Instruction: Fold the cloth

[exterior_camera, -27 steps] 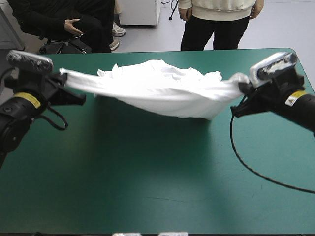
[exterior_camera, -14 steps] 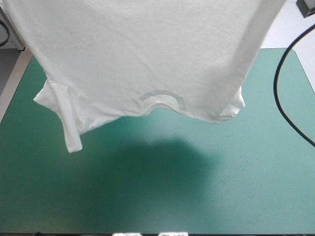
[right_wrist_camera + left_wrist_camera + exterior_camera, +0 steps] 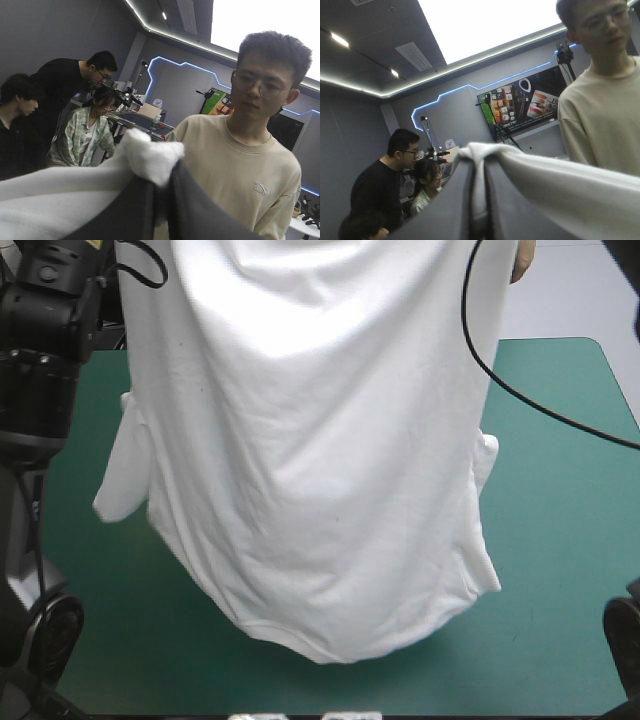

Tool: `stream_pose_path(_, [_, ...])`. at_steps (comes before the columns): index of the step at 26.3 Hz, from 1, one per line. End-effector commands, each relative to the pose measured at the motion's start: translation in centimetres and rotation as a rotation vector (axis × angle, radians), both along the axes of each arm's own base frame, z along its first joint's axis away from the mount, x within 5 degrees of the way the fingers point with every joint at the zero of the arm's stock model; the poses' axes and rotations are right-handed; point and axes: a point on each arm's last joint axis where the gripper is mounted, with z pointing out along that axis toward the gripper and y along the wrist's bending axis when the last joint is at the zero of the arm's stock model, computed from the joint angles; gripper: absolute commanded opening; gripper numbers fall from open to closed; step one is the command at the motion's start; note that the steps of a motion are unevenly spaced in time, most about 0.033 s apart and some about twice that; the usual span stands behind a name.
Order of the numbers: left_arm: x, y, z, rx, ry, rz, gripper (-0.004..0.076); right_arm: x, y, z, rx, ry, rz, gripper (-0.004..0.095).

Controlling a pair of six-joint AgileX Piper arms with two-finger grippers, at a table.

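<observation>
The lowest edge of the T-shirt (image 3: 320,460) hangs over the near part of the teal-green desk (image 3: 560,540), with a short sleeve dangling at each side, left and right. From there the white cloth rises as one loose curtain, creased down the middle, held up by both arms. It looks light, soft and limp, likely to sag and swing, so it is best taken by pinching corners or a hem, hands spread well apart. Higher and farther, the left claw (image 3: 477,172) is nearly closed, pinching a fold of cloth; the right claw (image 3: 159,192) likewise grips a white bunch. No print, brand or label can be read on the T-shirt
</observation>
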Motion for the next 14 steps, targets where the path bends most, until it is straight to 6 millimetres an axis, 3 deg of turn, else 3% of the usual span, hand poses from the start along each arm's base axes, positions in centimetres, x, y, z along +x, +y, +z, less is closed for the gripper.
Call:
stream_pose_path(1, [-0.6, 0.4, 1.6, 0.024, -0.22, -0.024, -0.0017, 1.4, -0.4, 0.9, 0.101, -0.204, -0.032, -0.0018])
stream_pose_path(3, [0.8, 1.1, 1.0, 0.002, -0.263, -0.044, -0.0017, 3.6, -0.2, 0.2, 0.161, -0.268, -0.038, -0.0017])
stream_pose_path(4, [2.1, 2.4, 0.7, -0.056, -0.291, -0.063, -0.0017, 4.6, -0.4, 0.0, 0.225, -0.339, -0.042, -0.0017])
stream_pose_path(7, [3.6, 4.5, 0.2, -0.142, -0.294, -0.059, -0.0017, 5.3, -0.4, -0.3, 0.257, -0.356, -0.037, -0.0018])
stream_pose_path(14, [4.0, 5.4, 0.2, -0.152, -0.357, -0.063, -0.0017, 6.6, 0.1, -1.3, 0.218, -0.282, -0.033, -0.0018])
